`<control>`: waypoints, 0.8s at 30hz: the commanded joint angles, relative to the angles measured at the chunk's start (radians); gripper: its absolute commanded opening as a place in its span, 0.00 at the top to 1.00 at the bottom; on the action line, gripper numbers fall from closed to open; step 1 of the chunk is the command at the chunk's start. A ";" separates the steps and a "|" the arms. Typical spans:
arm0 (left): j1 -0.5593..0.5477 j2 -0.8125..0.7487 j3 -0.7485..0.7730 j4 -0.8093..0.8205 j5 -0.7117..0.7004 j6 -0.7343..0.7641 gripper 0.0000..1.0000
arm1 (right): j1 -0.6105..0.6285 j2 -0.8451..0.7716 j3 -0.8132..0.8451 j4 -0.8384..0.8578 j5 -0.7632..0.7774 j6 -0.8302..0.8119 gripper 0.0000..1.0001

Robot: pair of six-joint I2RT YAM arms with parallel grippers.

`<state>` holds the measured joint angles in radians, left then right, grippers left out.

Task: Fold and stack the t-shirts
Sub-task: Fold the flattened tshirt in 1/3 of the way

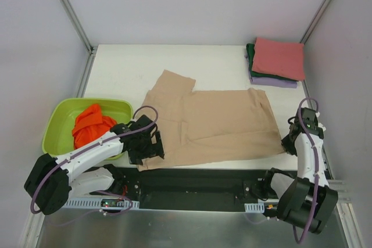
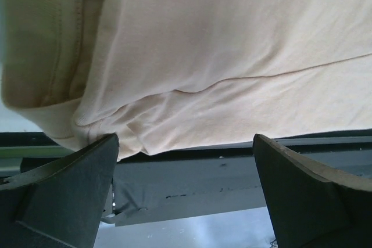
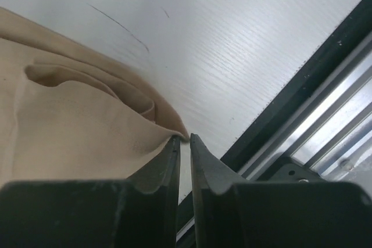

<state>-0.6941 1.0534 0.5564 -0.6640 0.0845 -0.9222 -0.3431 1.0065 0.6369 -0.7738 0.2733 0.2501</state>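
Where the green basin (image 1: pixel 58 114) sits at the left edge of the table (image 1: pixel 133 68), an orange shirt (image 1: pixel 92 125) lies bunched inside it. Just beside it, the left gripper (image 2: pixel 185 146) holds its fingers wide apart at the near left corner of the beige shirt (image 1: pixel 215 123), which is spread out mid-table. At the near right corner, the right gripper (image 3: pixel 184 139) has its fingers almost together, tips touching the cloth. Folded shirts (image 1: pixel 279 57) are stacked far right, pinkish-red on top.

Plain pale-grey walls (image 1: pixel 192 4) enclose a white wood-grain counter (image 1: pixel 116 74), with slanted aluminium posts (image 1: pixel 70 10) at its back corners, a black rail (image 1: pixel 192 181) and brushed metal sheet (image 1: pixel 174 230) along its near edge.
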 commanded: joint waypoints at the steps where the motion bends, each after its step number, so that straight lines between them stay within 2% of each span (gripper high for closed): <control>1: -0.005 0.019 0.074 -0.078 -0.078 0.011 0.01 | -0.011 -0.107 -0.008 -0.084 0.073 0.022 0.83; 2: -0.005 0.022 0.091 -0.080 -0.078 0.020 0.01 | -0.011 -0.130 -0.002 -0.106 0.082 0.021 0.75; 6: -0.007 0.028 0.154 -0.079 -0.078 0.043 0.01 | -0.010 -0.222 0.033 -0.124 0.052 0.014 0.26; 8: -0.007 0.034 0.189 -0.078 -0.104 0.060 0.01 | -0.011 -0.255 0.037 -0.069 -0.044 -0.049 0.20; 11: -0.012 0.056 0.237 -0.077 -0.124 0.085 0.01 | -0.010 -0.273 0.030 0.026 -0.341 -0.097 0.04; 14: -0.012 0.091 0.273 -0.046 -0.141 0.111 0.01 | 0.003 -0.257 -0.058 0.238 -0.610 -0.052 0.04; 16: -0.013 0.124 0.287 -0.002 -0.147 0.155 0.01 | 0.022 -0.200 -0.104 0.365 -0.706 -0.032 0.04; 18: -0.013 0.177 0.313 0.021 -0.169 0.177 0.01 | 0.041 -0.117 -0.103 0.390 -0.685 -0.044 0.04; 24: -0.010 0.338 0.336 0.092 -0.167 0.209 0.01 | 0.042 0.122 -0.083 0.420 -0.438 -0.057 0.04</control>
<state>-0.6952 1.3170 0.8600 -0.6132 -0.0479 -0.7593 -0.3023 1.0359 0.5419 -0.4263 -0.2684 0.2008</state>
